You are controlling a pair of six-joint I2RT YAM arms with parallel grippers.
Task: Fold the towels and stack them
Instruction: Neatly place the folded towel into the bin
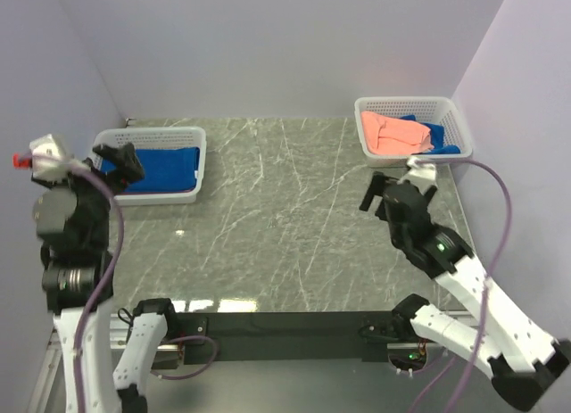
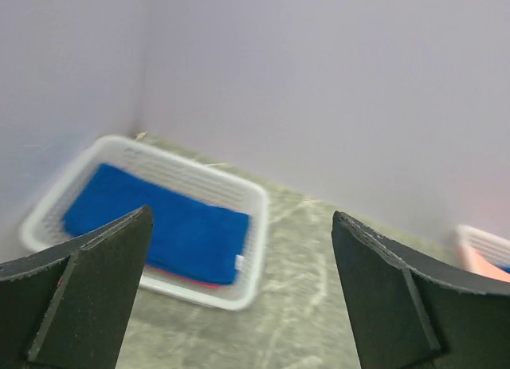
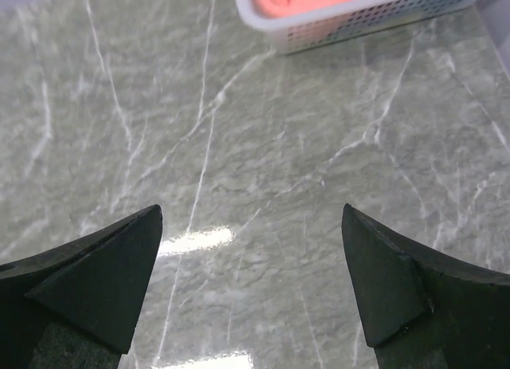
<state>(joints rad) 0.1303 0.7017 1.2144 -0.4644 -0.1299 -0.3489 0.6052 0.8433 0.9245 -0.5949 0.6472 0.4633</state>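
Two baskets hold the towels: a blue towel [image 1: 159, 168] in the left basket [image 1: 156, 197], a salmon towel [image 1: 393, 132] in the right basket [image 1: 406, 103]. Both grippers gape empty, clear of the cloth: the left gripper [image 2: 239, 225] is raised near its basket, the right gripper [image 3: 251, 217] over the table [image 1: 285, 208].

Counter [image 1: 294, 208]: grey-green marble-look slab w/ white veins, glossy; a glare patch shows in rt wrist view. Two things sit directly on it, both white plastic mesh baskets. Left basket [image 1: 161, 197] is at far-left side, close to the left wall, long side running across. Right basket [image 1: 401, 101] is at back-right corner, near both walls, set further back than the left one. Baskets are well apart, w/ bare counter between them and in front. Left wrist view is blurry, but shows left basket flat on counter.
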